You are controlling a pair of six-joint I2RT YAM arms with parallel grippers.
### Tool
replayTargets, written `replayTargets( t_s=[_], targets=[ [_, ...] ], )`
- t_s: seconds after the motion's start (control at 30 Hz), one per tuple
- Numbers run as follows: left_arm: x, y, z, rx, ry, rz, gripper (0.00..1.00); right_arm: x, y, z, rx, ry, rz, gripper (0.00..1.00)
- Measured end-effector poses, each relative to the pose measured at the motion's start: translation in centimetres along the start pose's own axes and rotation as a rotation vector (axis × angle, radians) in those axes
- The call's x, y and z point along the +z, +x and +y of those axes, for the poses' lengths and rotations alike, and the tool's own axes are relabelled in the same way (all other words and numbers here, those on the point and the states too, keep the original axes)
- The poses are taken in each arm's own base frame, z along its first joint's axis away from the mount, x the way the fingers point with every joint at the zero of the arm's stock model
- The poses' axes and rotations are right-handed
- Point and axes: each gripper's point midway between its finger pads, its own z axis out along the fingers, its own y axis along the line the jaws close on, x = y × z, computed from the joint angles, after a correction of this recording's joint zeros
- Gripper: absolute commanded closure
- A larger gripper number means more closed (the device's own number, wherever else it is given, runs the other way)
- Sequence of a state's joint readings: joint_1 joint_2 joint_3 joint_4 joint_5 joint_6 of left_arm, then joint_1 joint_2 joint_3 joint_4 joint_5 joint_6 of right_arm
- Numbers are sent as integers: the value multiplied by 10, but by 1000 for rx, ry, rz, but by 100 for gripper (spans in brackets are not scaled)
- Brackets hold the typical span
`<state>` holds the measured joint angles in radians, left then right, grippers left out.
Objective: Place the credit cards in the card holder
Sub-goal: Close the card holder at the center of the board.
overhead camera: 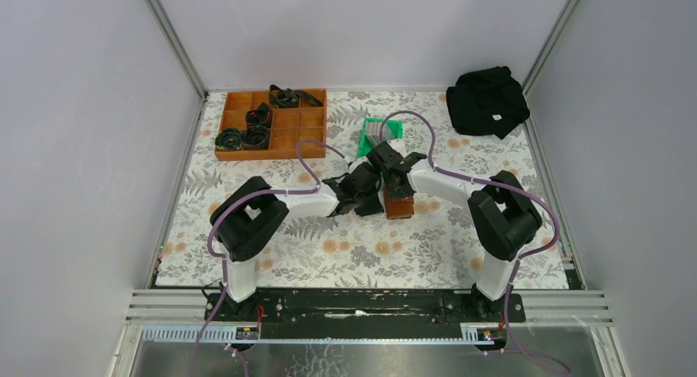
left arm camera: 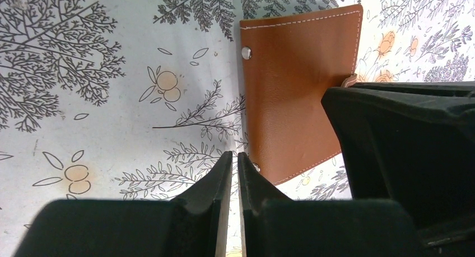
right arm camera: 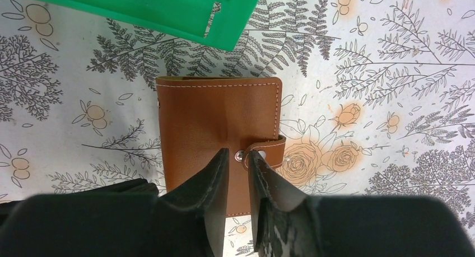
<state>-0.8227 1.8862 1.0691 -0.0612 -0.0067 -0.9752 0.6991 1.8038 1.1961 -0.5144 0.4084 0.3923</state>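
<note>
The right fingers (right arm camera: 215,178) stand slightly apart, straddling the snap tab (right arm camera: 270,149) of the brown leather card holder (right arm camera: 207,114), which lies shut and flat on the fern-printed table (right arm camera: 386,206). The left fingers (left arm camera: 215,184), nearly together and empty, sit beside its riveted edge. Best to pinch the tab's snapped end and peel upward while the left pins the cover. The holder's long axis points away toward the green plastic bin (right arm camera: 168,10) holding the grey plastic credit cards (overhead camera: 376,131).

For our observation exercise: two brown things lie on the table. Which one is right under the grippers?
The leather card holder, closed, at mid-table. The other, the wooden tray, stands far left and holds black items.
</note>
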Motion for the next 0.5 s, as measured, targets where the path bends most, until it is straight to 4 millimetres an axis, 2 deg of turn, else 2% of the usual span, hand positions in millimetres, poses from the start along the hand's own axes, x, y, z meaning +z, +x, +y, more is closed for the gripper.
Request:
replayTargets(
  t_s=[0.5],
  targets=[
    [0,3,3,0,-6,6,86,2,-3,-7,-20,52,-11,73]
  ],
)
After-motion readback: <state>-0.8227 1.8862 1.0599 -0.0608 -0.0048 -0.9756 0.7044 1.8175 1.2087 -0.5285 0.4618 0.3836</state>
